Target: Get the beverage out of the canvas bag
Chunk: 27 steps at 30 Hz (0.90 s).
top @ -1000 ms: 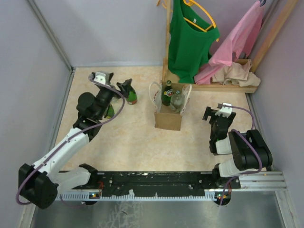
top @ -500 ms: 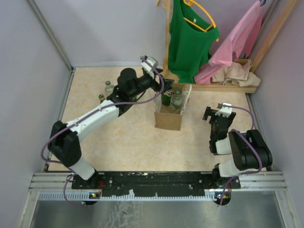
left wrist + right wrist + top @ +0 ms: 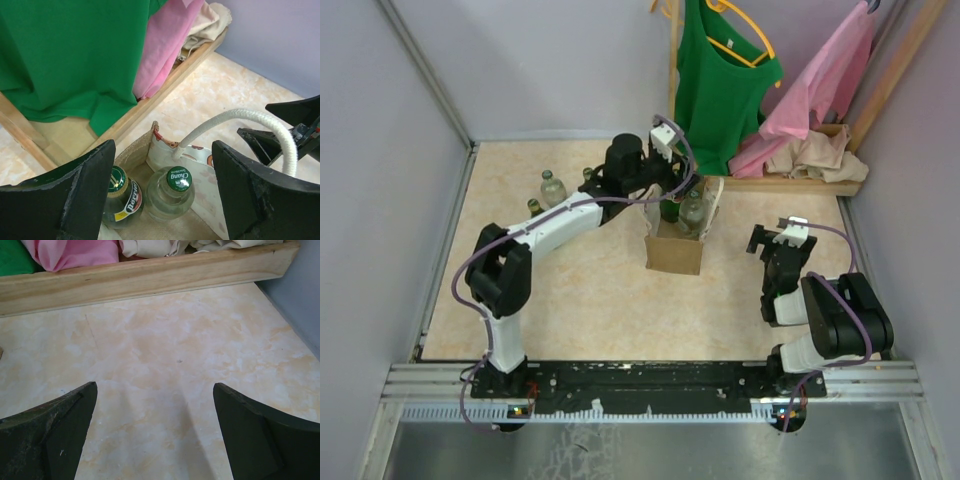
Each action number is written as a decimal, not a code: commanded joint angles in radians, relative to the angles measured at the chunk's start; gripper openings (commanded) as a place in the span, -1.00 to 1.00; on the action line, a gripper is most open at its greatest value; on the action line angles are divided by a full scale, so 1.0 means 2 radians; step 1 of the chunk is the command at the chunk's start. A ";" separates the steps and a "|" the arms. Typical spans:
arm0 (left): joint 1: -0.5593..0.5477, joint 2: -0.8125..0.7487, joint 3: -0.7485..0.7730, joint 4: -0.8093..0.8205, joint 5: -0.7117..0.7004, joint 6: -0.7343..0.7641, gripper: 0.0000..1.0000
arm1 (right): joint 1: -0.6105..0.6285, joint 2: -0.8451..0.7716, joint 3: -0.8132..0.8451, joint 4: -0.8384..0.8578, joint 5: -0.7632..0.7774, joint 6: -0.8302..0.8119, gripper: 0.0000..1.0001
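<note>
Top external view: the canvas bag (image 3: 674, 250) stands upright in the middle of the desk (image 3: 580, 290), just in front of the wooden rack base (image 3: 790, 183). The left claw (image 3: 682, 188) hovers over the bag's open mouth, spread wide and gripping nothing. The right claw (image 3: 777, 240) is likewise open and empty, well apart near the desk's right side.

As I judge the risks, the bag is soft and unbraced, so a bottle dragging on its wall could lift or tip the whole tote. The white handle (image 3: 240, 117) arches up close to the right finger (image 3: 250, 190) and could snag it on the way down. Inside the bag, a green bottle (image 3: 119, 192) and a clear bottle (image 3: 172, 197) stand just beside each other, so the closing jaws might catch both or shove one over.

The bag is coarse tan woven cloth, boxy and slack-sided. The handle is thick twisted white rope. The bottles are smooth rounded glass, likely slippery at the neck, with small round green caps (image 3: 179, 178).
</note>
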 commanded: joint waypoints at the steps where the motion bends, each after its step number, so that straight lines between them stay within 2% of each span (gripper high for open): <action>1: -0.005 0.022 0.020 -0.010 0.006 -0.004 0.68 | -0.001 -0.008 0.010 0.023 0.002 0.001 0.98; 17: -0.008 0.079 0.035 -0.020 -0.003 -0.010 0.65 | 0.000 -0.008 0.010 0.023 0.002 0.001 0.98; 27: -0.015 0.072 0.019 -0.007 0.002 -0.004 0.62 | 0.000 -0.009 0.010 0.023 0.001 0.001 0.98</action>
